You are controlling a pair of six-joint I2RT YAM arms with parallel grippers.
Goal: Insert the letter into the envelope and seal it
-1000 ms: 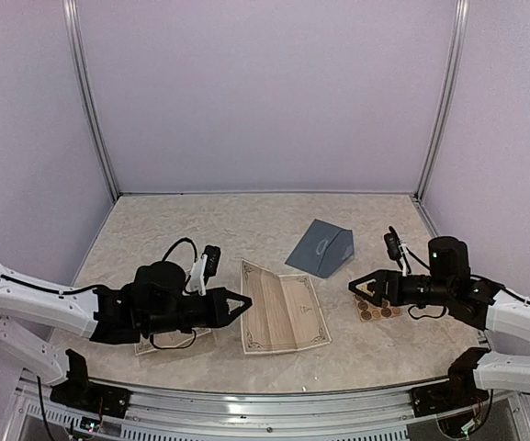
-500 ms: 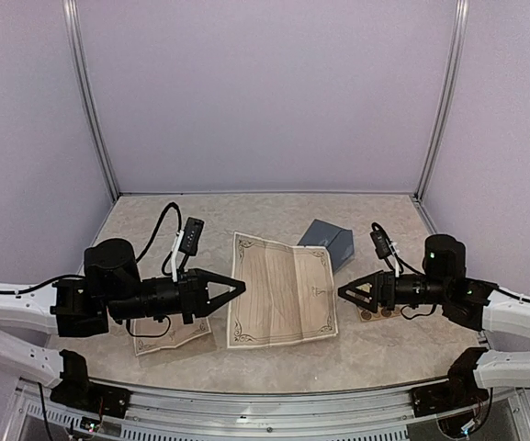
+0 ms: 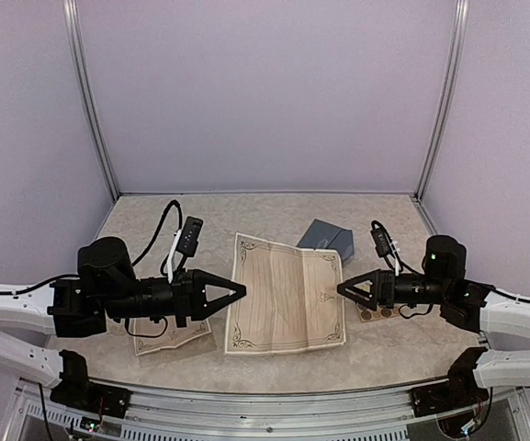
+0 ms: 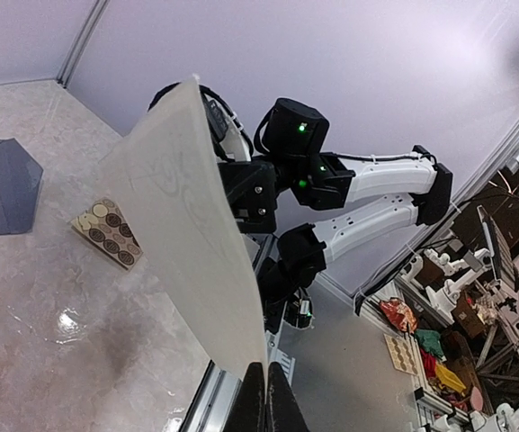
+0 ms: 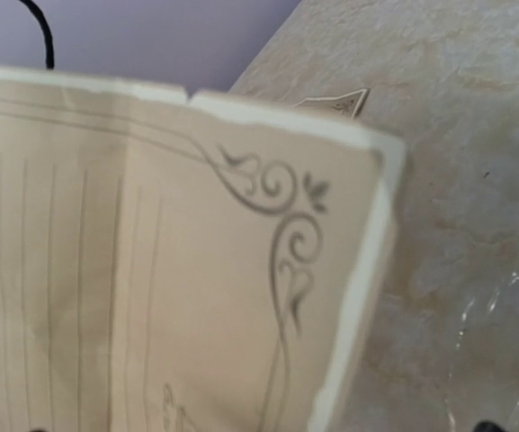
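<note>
Top external: cream, lined, creased letter (image 3: 283,294) pinched by left hand (image 3: 242,292); right hand (image 3: 341,290) spread wide.

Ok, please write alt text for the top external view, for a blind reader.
The left hand is shut on the left edge of a cream lined letter, holding it above the table, with the open right hand at its right edge. A slate-blue envelope lies behind the letter, and a sticker sheet lies under the right hand.
</note>
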